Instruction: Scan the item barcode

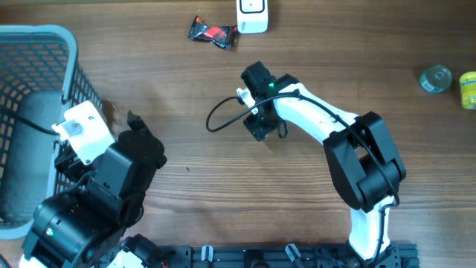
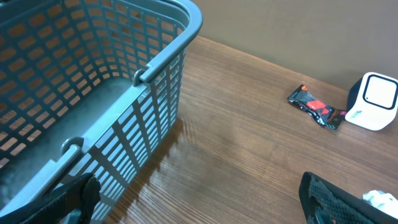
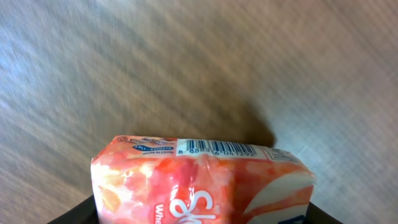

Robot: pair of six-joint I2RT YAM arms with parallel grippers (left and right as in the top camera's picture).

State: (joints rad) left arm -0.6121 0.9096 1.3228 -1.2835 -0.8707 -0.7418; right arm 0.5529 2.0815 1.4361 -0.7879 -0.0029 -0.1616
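Observation:
A pink and orange plastic packet (image 3: 205, 180) fills the bottom of the right wrist view, its barcode (image 3: 221, 148) on the top edge facing the camera. My right gripper (image 3: 199, 218) is shut on it, a dark finger pressing each side. From overhead the right gripper (image 1: 256, 112) is at mid-table and hides the packet. The white scanner (image 1: 252, 15) stands at the far edge, also visible as the scanner (image 2: 373, 102) in the left wrist view. My left gripper (image 2: 199, 208) is open and empty beside the basket.
A blue-grey plastic basket (image 1: 44, 45) takes up the left side, close to the left arm. A black and red snack wrapper (image 1: 212, 32) lies near the scanner. A small bottle (image 1: 436, 78) and a yellow item (image 1: 468, 89) sit at the far right. A black cable (image 1: 223, 112) loops beside the right gripper.

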